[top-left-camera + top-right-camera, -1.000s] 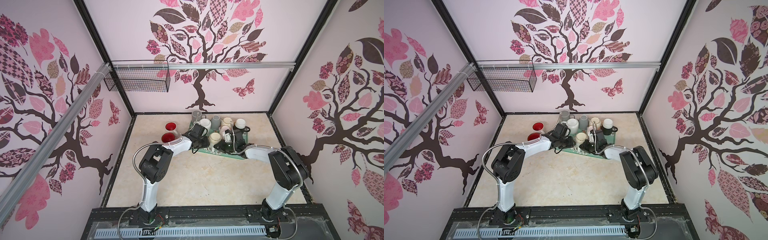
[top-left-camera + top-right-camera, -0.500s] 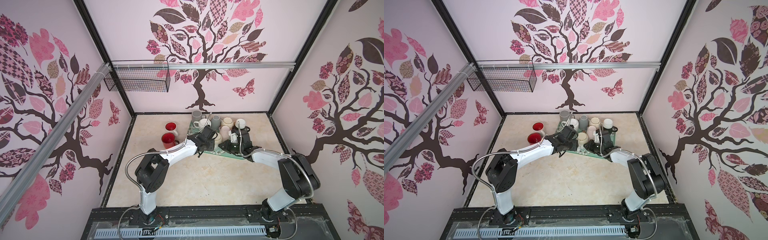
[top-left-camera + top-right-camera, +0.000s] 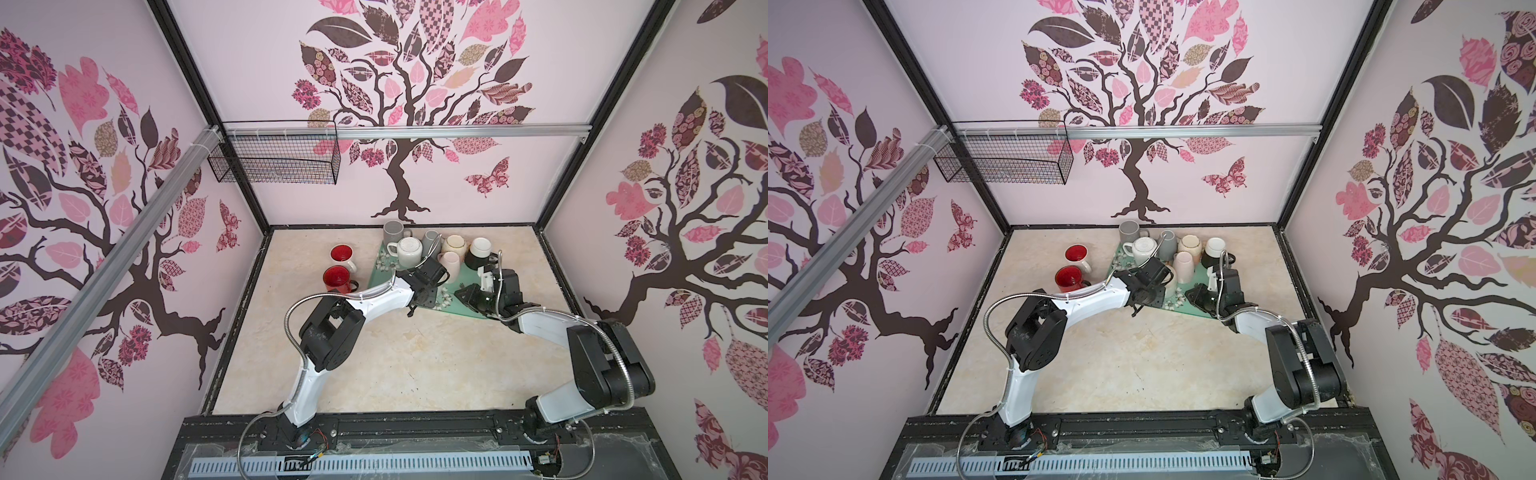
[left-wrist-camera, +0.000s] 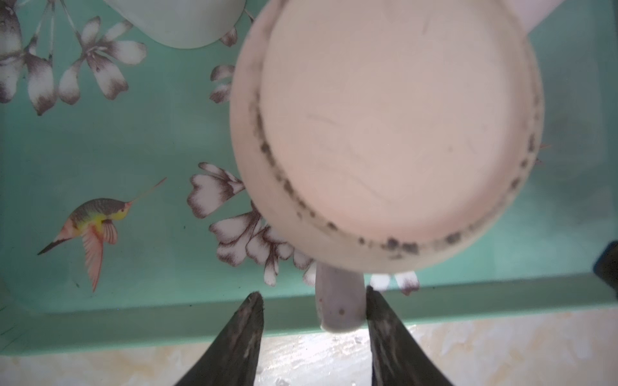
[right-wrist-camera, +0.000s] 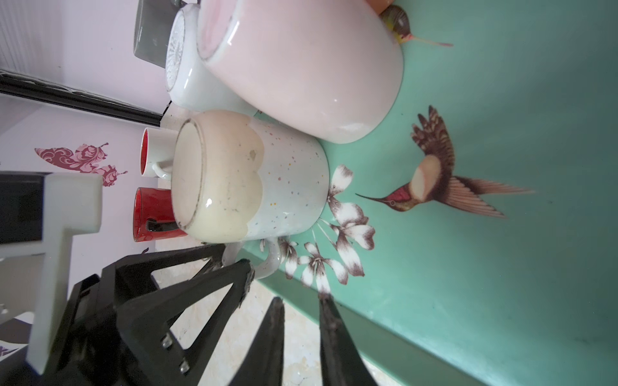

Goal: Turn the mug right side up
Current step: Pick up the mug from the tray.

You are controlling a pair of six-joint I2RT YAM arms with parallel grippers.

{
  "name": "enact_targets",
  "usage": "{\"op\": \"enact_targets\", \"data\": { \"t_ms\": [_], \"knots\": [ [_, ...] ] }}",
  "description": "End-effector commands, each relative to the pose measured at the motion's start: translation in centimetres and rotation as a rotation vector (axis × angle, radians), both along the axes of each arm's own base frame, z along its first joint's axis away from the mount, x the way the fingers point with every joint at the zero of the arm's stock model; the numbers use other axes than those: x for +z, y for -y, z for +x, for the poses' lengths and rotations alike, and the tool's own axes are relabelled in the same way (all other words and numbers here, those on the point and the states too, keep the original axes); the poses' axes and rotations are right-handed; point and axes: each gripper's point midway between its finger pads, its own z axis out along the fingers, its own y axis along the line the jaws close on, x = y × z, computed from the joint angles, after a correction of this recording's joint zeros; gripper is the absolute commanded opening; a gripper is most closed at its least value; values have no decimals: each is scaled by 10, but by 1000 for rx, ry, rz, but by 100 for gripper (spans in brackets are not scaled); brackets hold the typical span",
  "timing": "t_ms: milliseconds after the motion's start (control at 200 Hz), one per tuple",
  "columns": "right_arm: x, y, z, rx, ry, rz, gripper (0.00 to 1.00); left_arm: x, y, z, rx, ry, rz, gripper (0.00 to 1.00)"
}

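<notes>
Upside-down cream speckled ceramic mug (image 4: 384,133) on mint-green floral tray (image 4: 100,150), near tray's front edge. Left fingers (image 4: 381,324) apart, straddling mug's handle (image 4: 339,300), one touching. Right fingers (image 5: 269,331) slightly apart, empty, at tray's edge. Glazed, rigid, slippery, breakable, likely weighty: clamp handle firmly.

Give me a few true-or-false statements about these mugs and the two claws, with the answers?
1. Both red mugs stand mouth up on the table, off the green tray. True.
2. The left gripper has a finger on either side of the cream mug's handle. True.
3. The cream mug stands right side up. False: its base faces up.
4. The right gripper grips a mug. False: it holds nothing.
</notes>
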Motion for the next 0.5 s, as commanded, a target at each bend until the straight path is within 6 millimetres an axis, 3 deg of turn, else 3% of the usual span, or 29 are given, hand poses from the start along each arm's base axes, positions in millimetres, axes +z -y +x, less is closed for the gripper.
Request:
{"op": "enact_targets", "data": {
  "t_ms": [0,285,495],
  "knots": [
    [7,-6,3,19,25,24,23,15,6,22,11,57,-20,53],
    [4,-6,4,21,16,24,23,2,9,36,-3,39,-24,36],
    [7,-7,6,18,22,32,23,10,-2,40,-15,82,37,8]
  ]
}}
